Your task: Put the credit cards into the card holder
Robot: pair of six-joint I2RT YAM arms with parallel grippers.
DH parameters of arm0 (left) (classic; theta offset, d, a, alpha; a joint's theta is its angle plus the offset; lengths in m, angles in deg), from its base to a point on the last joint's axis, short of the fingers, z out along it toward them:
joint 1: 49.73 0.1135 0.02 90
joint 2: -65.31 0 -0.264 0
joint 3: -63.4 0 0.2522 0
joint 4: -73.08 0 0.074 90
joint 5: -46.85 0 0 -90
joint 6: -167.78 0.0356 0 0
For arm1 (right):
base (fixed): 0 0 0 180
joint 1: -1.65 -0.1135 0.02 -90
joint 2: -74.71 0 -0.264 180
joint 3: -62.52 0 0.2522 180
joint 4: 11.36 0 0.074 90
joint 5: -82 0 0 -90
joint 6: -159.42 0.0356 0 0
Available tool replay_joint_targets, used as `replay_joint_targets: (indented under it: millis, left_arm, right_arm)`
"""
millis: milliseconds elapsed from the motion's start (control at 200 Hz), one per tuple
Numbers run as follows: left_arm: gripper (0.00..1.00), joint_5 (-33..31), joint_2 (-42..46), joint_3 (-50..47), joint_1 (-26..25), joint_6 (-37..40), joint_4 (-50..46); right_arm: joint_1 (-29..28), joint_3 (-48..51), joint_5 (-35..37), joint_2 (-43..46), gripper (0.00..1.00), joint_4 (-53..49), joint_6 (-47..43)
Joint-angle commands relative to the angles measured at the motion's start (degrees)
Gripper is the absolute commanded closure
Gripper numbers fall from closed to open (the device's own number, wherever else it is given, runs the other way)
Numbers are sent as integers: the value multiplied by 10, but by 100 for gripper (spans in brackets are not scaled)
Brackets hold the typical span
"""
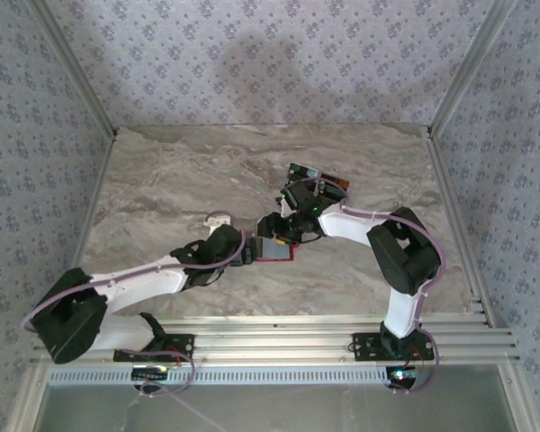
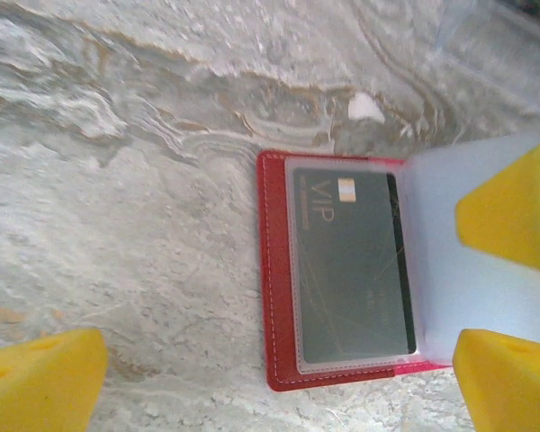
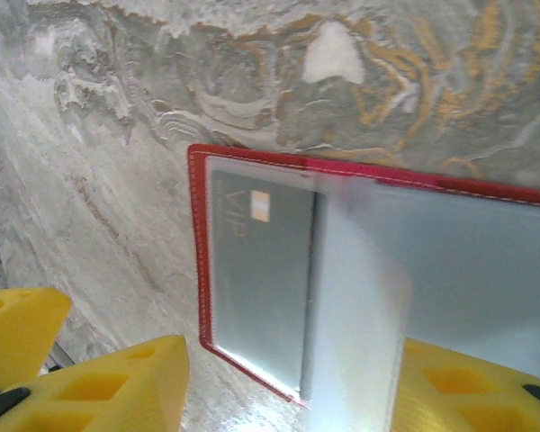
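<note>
Nearest to the bases, the left gripper (image 2: 279, 360) is seen with its yellow fingers spread wide, and nothing is held between them. Directly under it, near the middle of the table (image 1: 162, 180), the card holder (image 2: 274, 270) is laid open. One credit card (image 2: 351, 270), dark and marked "VIP", is seated flat in a clear pocket, so at least one card can be judged as done. Beside it, a clear leaf (image 2: 441, 270) is lifted up from the fold.

Just beyond, the right gripper (image 3: 292, 382) is placed over the other half of the holder. Its fingers stand partly apart, and the leaf passes between them without being pinched, as far as can be seen.

Farther on, near this gripper, a dark flat thing (image 1: 310, 173) is lying. It is perhaps the remaining cards, but it is too small to be counted. The pockets under the leaf are hidden, and the holder's right side is cut off in both wrist views.
</note>
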Motion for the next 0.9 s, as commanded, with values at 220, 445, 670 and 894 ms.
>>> replay_joint_targets:
  millis: [220, 445, 670, 894]
  left_arm:
    - [0, -26, 64, -4, 37, -45, -108]
    - [0, -13, 102, -31, 57, -50, -113]
    - [0, 12, 109, -40, 70, -45, -113]
    - [0, 38, 78, -20, 74, -27, -103]
  right_arm:
    - [-41, -100, 23, -52, 44, -51, 8]
    - [-57, -144, 37, -107, 43, -68, 11]
    - [-61, -160, 28, -130, 43, -71, 16]
    - [-42, -154, 19, -48, 43, -77, -14]
